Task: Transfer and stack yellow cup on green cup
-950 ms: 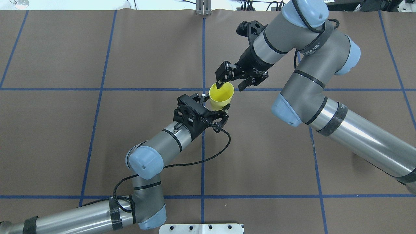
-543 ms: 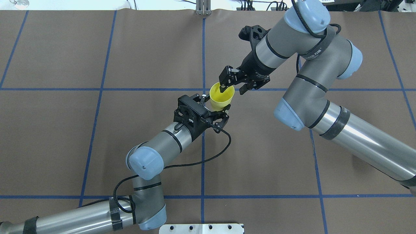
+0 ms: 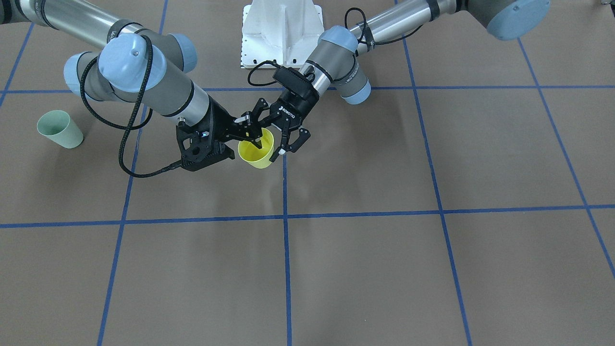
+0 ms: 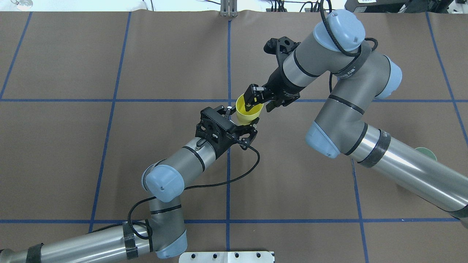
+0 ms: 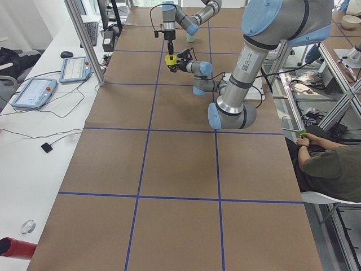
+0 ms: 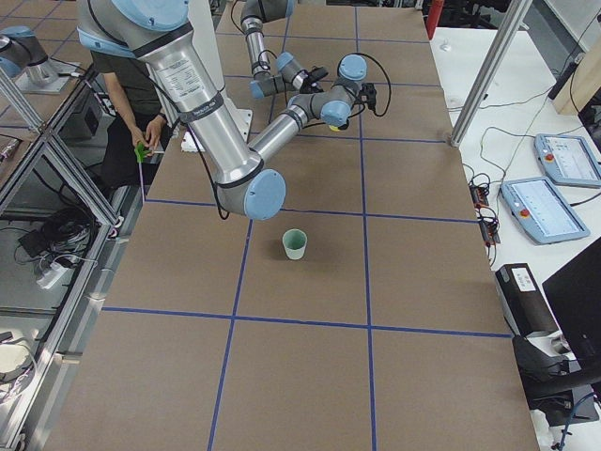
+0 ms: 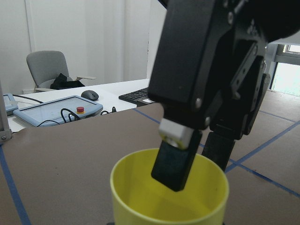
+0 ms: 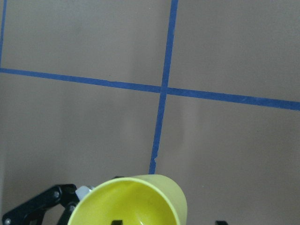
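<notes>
Right hand (image 4: 261, 106) hangs open astride the upright yellow cup (image 4: 247, 114), one finger inside its rim (the other outside). My left hand (image 4: 240, 119) clamps its base over the tabletop's middle. The green cup (image 3: 60, 129) stands well apart, near the right edge.

Bright, even light, probably from overhead, soft faint shadows on the table (image 3: 336, 269), wrist close-ups slightly soft.

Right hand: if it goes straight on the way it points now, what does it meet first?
The yellow cup. The right hand points down astride its rim, one finger inside, one outside; the inner finger would probably reach the cup's inside bottom first, though depth is unclear.
</notes>
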You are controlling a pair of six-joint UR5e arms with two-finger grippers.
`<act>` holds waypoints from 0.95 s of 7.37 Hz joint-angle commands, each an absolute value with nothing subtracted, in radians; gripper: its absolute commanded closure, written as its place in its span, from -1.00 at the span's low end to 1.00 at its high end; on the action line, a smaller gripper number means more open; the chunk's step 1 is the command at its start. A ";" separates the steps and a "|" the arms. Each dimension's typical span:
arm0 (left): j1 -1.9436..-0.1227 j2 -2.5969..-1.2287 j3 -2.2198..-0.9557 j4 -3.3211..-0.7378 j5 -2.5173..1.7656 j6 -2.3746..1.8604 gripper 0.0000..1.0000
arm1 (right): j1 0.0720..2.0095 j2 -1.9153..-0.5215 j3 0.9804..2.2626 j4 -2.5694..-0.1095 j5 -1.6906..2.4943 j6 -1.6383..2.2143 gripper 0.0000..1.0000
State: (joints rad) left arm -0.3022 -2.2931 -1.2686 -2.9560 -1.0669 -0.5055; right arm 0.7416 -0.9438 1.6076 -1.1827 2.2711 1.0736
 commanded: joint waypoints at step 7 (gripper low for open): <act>-0.287 -2.292 -1.267 -2.954 -1.065 -0.489 0.42 | 0.756 -0.920 1.687 -1.427 2.260 0.871 -0.32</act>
